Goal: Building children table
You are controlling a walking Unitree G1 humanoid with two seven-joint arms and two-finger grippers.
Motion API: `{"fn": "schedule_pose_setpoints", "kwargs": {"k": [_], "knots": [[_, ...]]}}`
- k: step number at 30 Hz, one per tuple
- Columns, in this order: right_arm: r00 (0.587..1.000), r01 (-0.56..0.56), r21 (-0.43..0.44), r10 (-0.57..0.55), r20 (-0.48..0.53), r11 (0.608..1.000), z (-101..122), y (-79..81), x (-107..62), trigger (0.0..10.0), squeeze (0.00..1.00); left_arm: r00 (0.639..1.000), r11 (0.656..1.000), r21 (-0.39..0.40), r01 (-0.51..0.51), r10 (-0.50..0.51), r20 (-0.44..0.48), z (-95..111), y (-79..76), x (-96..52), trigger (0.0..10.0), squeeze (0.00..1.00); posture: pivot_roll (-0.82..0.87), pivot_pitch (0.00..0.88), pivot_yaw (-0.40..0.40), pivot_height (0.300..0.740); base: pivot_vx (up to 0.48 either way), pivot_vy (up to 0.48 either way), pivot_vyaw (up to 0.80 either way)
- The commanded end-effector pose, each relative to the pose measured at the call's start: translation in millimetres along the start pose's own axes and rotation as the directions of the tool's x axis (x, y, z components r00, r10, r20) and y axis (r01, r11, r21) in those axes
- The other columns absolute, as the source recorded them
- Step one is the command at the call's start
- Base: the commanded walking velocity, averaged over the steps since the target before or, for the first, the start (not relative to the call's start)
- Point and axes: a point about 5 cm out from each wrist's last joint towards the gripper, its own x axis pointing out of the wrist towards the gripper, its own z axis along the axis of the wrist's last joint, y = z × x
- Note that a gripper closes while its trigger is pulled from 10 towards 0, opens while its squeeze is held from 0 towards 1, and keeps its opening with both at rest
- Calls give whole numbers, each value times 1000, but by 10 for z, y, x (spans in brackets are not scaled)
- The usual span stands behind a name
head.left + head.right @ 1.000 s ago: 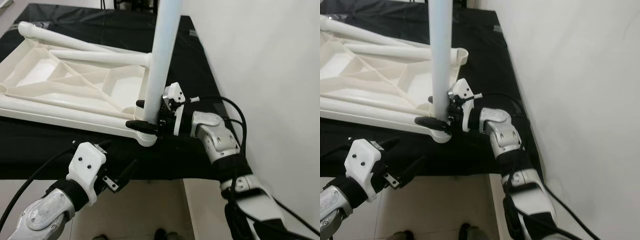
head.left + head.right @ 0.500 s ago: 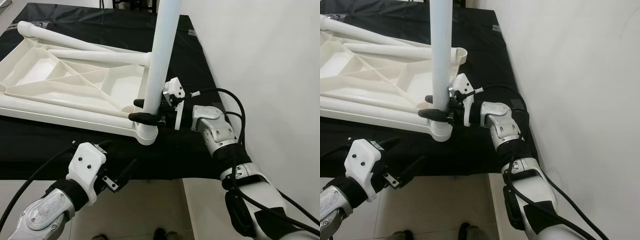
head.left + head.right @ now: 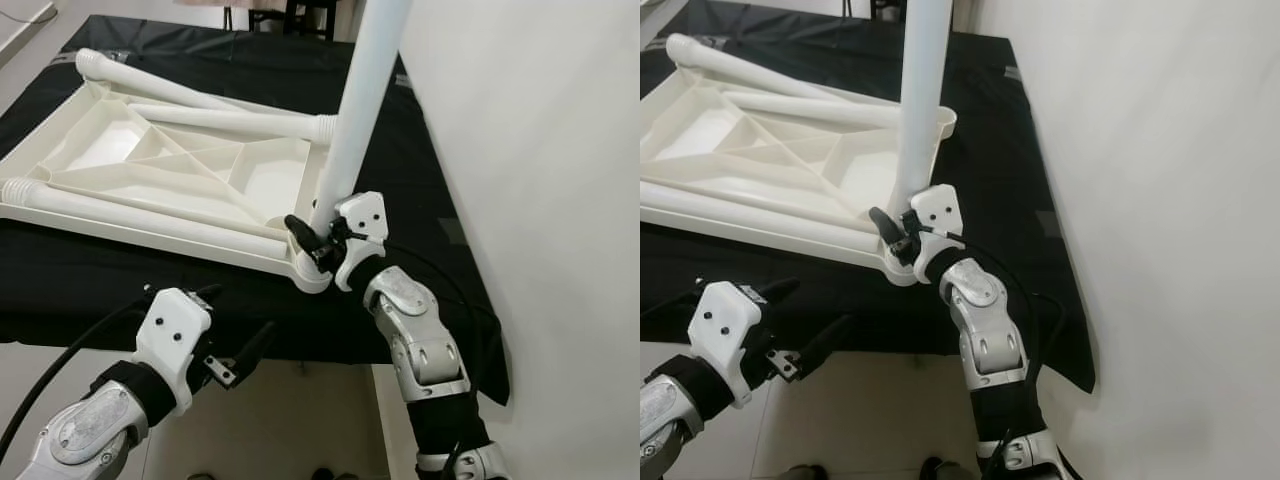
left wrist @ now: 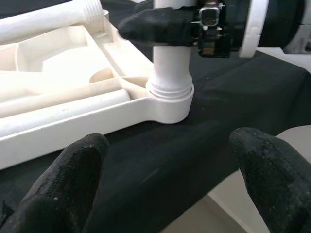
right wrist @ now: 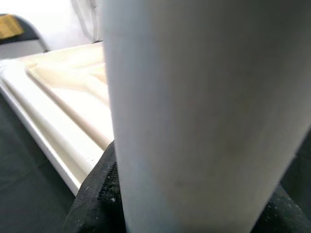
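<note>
Where black cloth (image 3: 420, 180) ends, a wall (image 3: 540, 150) rises.

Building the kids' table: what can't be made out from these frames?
- Top of the upright leg: cut off by the upper edge in both eye views.
- How deep the leg sits in the corner socket of the tabletop: joint hidden inside the collar, left wrist view.
- Right gripper: its far finger hidden behind the leg; right wrist view blurred, too close.
- Left gripper: open, apart from the table.

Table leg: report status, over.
Right gripper clamped low on table leg, leg seated in corner socket. Left gripper open, off the tabletop. Nothing in the way.
</note>
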Motion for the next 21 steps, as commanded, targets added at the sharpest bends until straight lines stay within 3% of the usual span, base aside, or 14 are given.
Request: {"fn": "schedule_pose_setpoints", "kwargs": {"k": [1,2,3,4,5,9,11,12,13,14,17,21], "knots": [[977,-14,-3,13,-213,1000,-456,-3,-54,1451,0,1000,1000,-13,27,-27,-10,-25,-52,8,10000,0,142,226,-143,740,0,0,0],[977,-14,-3,13,-213,1000,-456,-3,-54,1451,0,1000,1000,-13,27,-27,-10,-25,-52,8,10000,0,142,226,-143,740,0,0,0],[979,-42,-3,40,-200,999,-413,-18,7,10000,0,1000,1000,-12,27,-27,-11,-28,-51,5,10000,0,145,225,-146,740,0,0,0],[979,-42,-3,40,-200,999,-413,-18,7,10000,0,1000,1000,-12,27,-27,-11,-28,-51,5,10000,0,145,225,-146,740,0,0,0],[981,-114,5,114,-158,993,-331,-12,69,10000,1000,1000,1000,-10,24,-24,-13,-30,-44,1,10000,0,146,225,-142,740,0,0,0],[968,-244,29,246,-59,969,-116,-9,168,10000,1000,1000,1000,-6,20,-20,-11,-25,-29,5,10000,0,148,225,-141,740,0,0,0],[926,-377,8,377,20,926,107,21,178,10000,1000,1000,1000,-5,20,-20,-9,-23,-26,13,10000,0,147,225,-144,740,0,0,0],[926,-377,8,377,20,926,107,21,178,10000,1000,1000,1000,-5,20,-20,-9,-23,-26,13,10000,0,147,225,-144,740,0,0,0],[902,-430,-1,430,36,903,175,48,155,10000,1000,1000,1000,-5,20,-20,-8,-23,-26,16,10000,0,147,224,-146,740,0,0,0],[854,-516,-48,518,49,855,242,70,127,10000,0,1000,1000,-4,18,-18,-8,-24,-23,16,10000,0,147,224,-147,740,0,0,0],[734,-671,-116,678,35,732,305,65,117,10000,0,1000,1000,-4,13,-14,-6,-24,-15,19,10000,0,148,223,-146,740,0,0,0],[687,-719,-113,726,26,685,308,48,152,10000,0,1000,1000,-3,14,-14,-5,-22,-18,23,10000,0,158,222,-149,740,0,0,0]]}}
